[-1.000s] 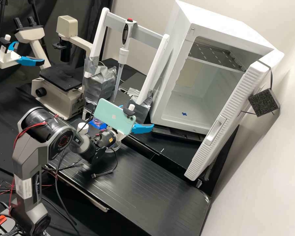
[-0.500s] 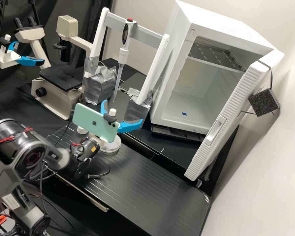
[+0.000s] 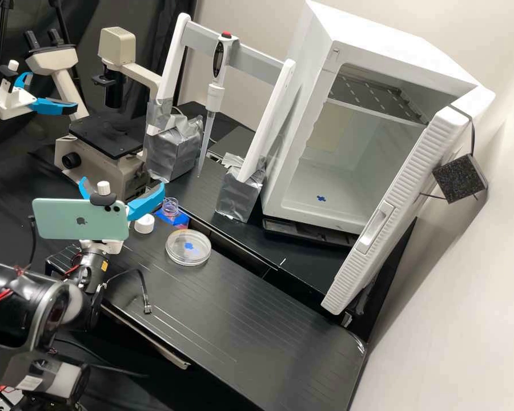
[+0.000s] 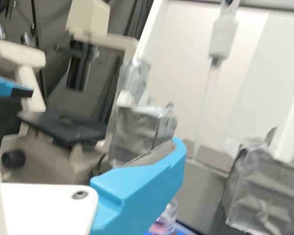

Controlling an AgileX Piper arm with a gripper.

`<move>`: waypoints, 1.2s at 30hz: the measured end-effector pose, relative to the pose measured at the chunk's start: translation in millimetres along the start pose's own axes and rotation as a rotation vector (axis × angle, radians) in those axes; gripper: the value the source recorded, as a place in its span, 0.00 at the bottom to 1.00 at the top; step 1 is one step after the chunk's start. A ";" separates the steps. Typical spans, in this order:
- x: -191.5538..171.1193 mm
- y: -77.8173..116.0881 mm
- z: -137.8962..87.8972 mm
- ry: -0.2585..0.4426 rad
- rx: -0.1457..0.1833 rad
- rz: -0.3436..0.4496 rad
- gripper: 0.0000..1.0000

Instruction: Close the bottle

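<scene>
Here's the clear bottle (image 3: 170, 209), round-necked and uncapped, pink liquid inside, standing at a flat blue patch (image 3: 181, 220). Just beside the bottle sits the squat white cap (image 3: 144, 224). And left of the bottle in the high view, there's the gripper (image 3: 123, 183), its curved blue fingers spread wide! Near the bottle, too: a shallow, transparent round dish (image 3: 188, 249). Behind it, crinkled silver wrapping (image 3: 174, 149).

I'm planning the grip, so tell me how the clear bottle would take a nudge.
The bottle would probably feel stiff, its clear walls holding a round shape. Upright and uncapped, with pink contents, it might spill if tipped.
</scene>
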 end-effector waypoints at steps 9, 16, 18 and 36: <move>3.5 -7.8 21.9 -0.128 0.019 -0.037 1.00; 4.4 -12.3 28.4 -0.163 0.041 -0.060 0.00; 4.7 -13.8 29.3 -0.166 0.042 -0.069 0.00; 4.3 -11.3 40.0 -0.194 0.095 -0.063 0.00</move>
